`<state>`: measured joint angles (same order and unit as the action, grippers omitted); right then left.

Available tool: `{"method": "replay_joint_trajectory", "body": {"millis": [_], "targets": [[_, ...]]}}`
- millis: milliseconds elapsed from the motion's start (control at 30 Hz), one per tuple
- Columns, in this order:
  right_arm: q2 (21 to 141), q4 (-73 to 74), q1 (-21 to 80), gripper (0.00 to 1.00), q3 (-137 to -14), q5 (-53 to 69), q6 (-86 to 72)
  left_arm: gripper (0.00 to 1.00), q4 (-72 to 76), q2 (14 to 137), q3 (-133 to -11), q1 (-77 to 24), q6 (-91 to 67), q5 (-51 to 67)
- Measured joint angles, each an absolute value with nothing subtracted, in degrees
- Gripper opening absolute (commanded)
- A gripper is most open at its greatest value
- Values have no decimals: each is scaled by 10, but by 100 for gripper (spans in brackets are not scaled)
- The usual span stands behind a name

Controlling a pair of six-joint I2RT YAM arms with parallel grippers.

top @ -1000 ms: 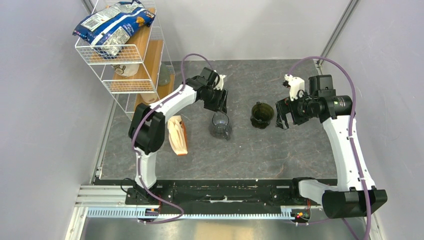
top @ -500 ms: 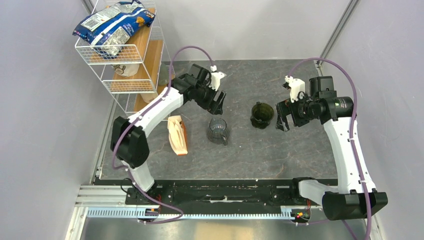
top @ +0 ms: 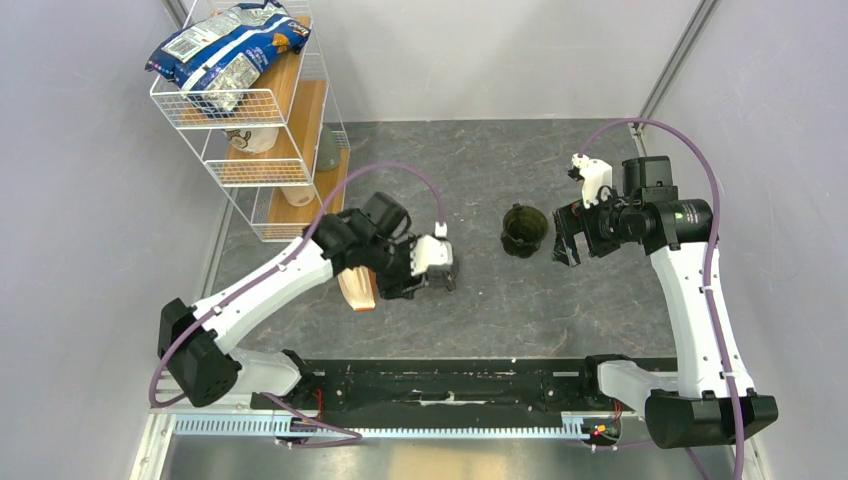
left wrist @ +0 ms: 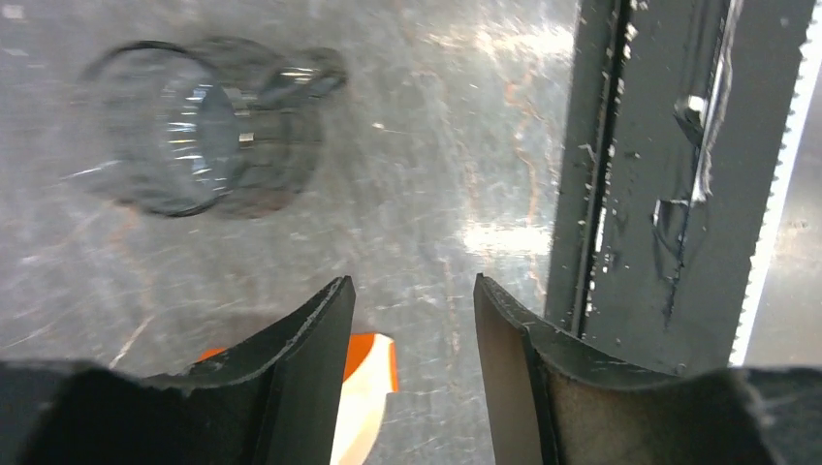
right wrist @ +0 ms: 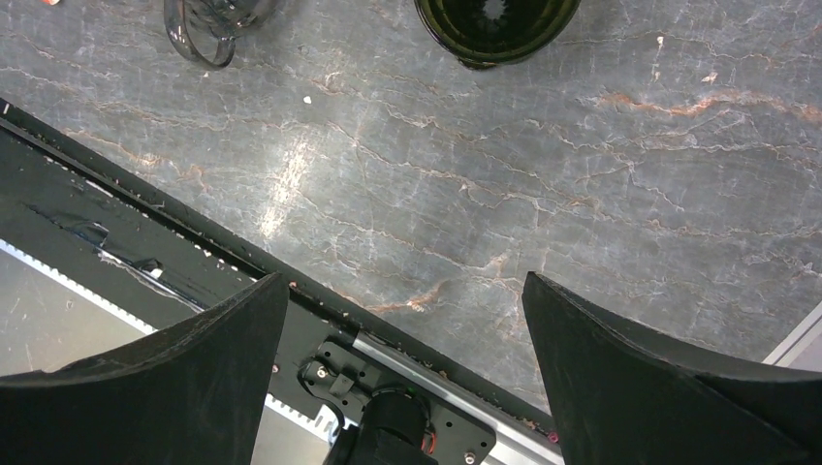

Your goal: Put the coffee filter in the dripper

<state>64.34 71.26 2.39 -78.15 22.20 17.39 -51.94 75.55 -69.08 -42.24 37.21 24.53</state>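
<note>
**Top view.** You see the dripper (top: 524, 230) standing upright, rim up, on the grey marbled worktop (top: 480, 160). It is right of centre and touches nothing. The right gripper (top: 562, 236) hangs just to its right, apart from it. Left of the dripper stands the glass cup (top: 447, 274), partly covered by the left arm, which reaches in low from the near left corner. The tan, orange-edged packet of filters (top: 357, 291) lies left of the cup, with its far end under that arm. A wire rack (top: 250, 120) stands at the far left, with a blue-and-white bag (top: 225, 50) on its top shelf.

**Left wrist view.** The jaws of your left gripper (left wrist: 410, 291) stand moderately apart with nothing between them. The packet's orange edge shows just beneath them. The cup lies ahead and to one side, and the black rail (left wrist: 659, 194) runs along the near edge of the worktop.

**Right wrist view.** Your right jaws are spread wide and hold nothing, with only bare worktop and rail showing between them. At the top edge of this view the dripper shows a dark inside, and the cup's handle is to its left.
</note>
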Motion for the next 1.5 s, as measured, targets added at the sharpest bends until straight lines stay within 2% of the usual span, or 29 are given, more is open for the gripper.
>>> {"method": "replay_joint_trajectory", "body": {"millis": [267,533,967,1100,1300,1500], "targets": [[642,713,24,99,-781,222,173,51,-435,785,-614,-516,364,187],[637,713,24,99,-781,222,173,50,-323,875,-606,-552,354,132],[633,712,24,99,-781,198,173,53,-241,1059,-770,-574,325,106],[633,712,24,99,-782,192,171,57,-227,1092,-816,-573,315,105],[651,711,23,99,-805,192,153,64,-238,1066,-816,-561,273,136],[711,692,20,99,-819,173,102,66,-279,909,-800,-526,194,194]]}}
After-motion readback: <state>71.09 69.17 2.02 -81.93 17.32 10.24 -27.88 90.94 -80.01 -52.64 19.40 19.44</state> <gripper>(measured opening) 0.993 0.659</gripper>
